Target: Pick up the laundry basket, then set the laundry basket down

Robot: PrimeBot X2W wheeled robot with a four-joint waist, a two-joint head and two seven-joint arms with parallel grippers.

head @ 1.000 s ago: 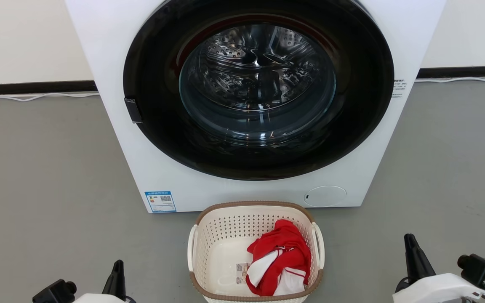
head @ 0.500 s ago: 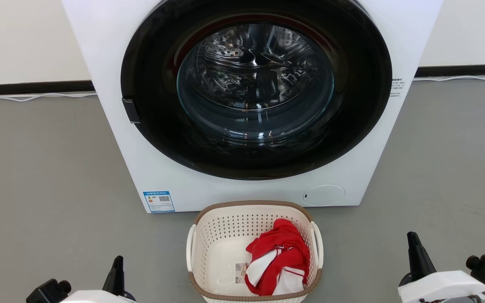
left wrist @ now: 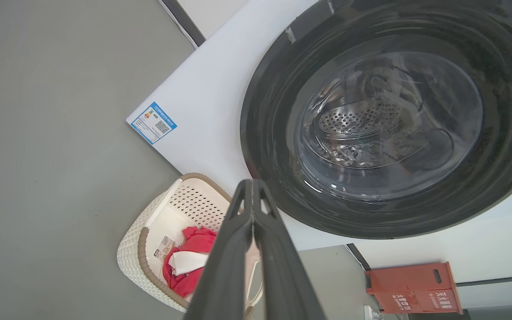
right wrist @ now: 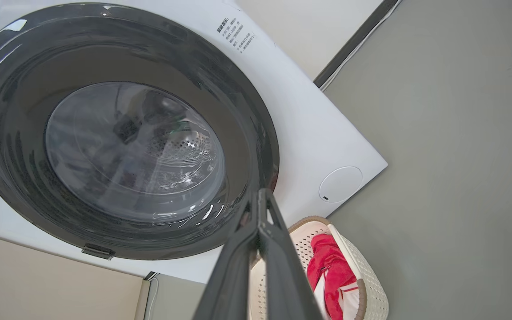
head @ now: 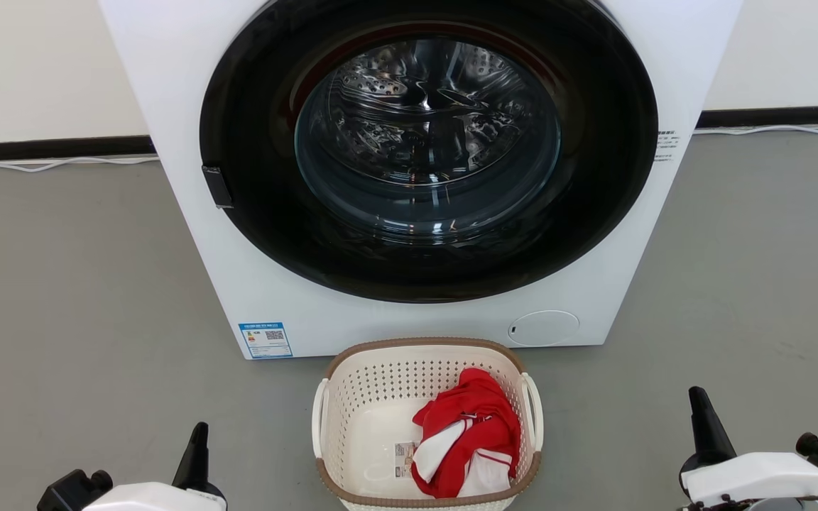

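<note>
The laundry basket (head: pixel 366 404), cream-white and perforated with a brown rim and white side handles, stands on the grey floor just before the washing machine; it holds a red and white garment (head: pixel 469 443) and a small label. It also lies low in the left wrist view (left wrist: pixel 167 222) and the right wrist view (right wrist: pixel 367 275). My left gripper (head: pixel 199 429) is at the lower left, well to the basket's left, fingers pressed together and empty (left wrist: pixel 252 186). At the lower right my right gripper (head: pixel 696 394) stands clear of the basket, also shut on nothing (right wrist: pixel 260 195).
A large white washing machine (head: pixel 196 234) with a round dark glass door (head: pixel 427 142) stands right behind the basket. A white cable (head: pixel 54 165) runs along the wall's dark skirting. An orange box (left wrist: pixel 411 289) sits on the floor beside the machine.
The whole head picture has shifted slightly left and up, so the camera moved. Both grippers edged outward and higher in it. The basket stays on the floor.
</note>
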